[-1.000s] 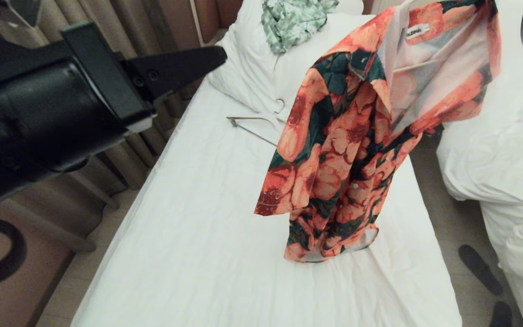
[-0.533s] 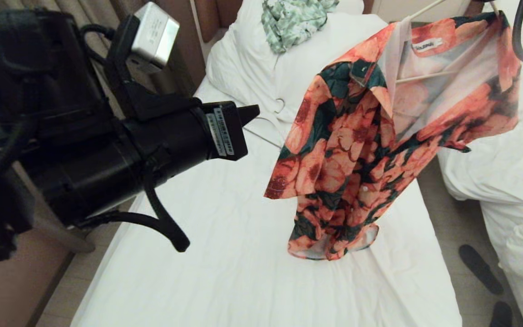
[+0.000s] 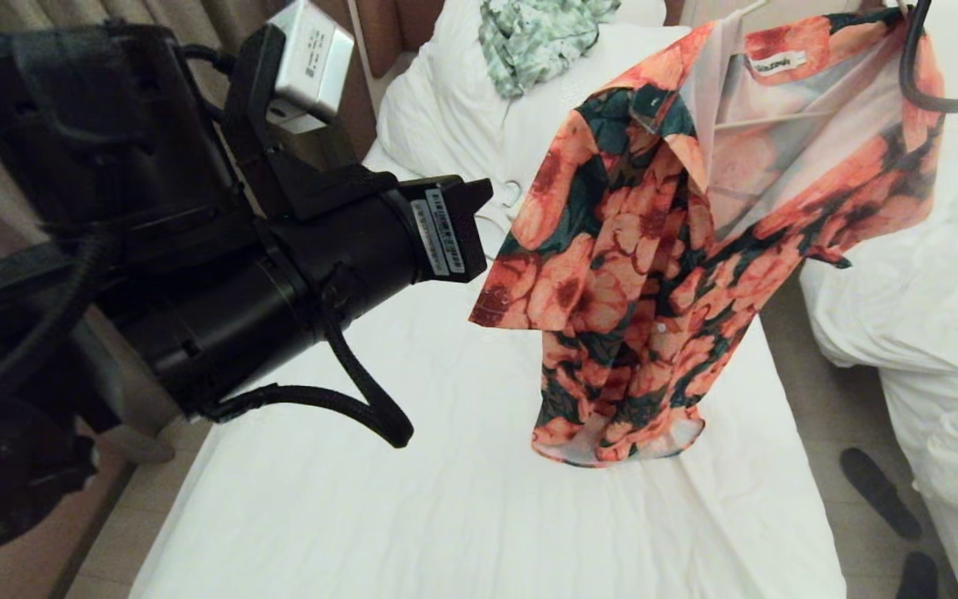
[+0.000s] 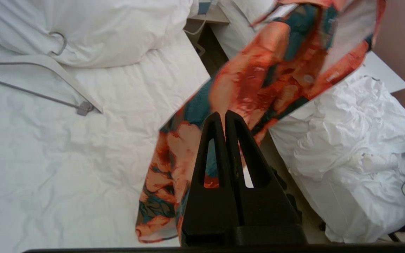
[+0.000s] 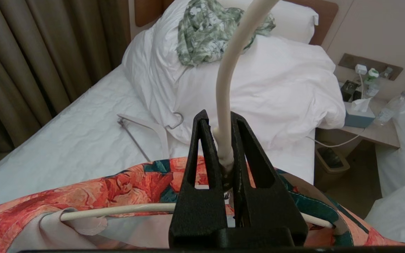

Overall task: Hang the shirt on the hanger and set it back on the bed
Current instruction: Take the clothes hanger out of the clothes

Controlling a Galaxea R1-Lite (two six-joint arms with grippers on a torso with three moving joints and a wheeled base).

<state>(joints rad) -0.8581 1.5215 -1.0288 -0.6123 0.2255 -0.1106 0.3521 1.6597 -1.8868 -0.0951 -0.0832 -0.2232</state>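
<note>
Right gripper (image 5: 220,123) pinches the thin cream-white wire hanger (image 5: 223,88) by its neck, and the orange-flowered, dark-leafed shirt (image 3: 654,249) hangs on it above the white-sheeted bed (image 3: 412,499) (hem brushing the sheet). Left gripper (image 4: 224,116), fingers pressed together and empty, points at the shirt's near sleeve.
</note>
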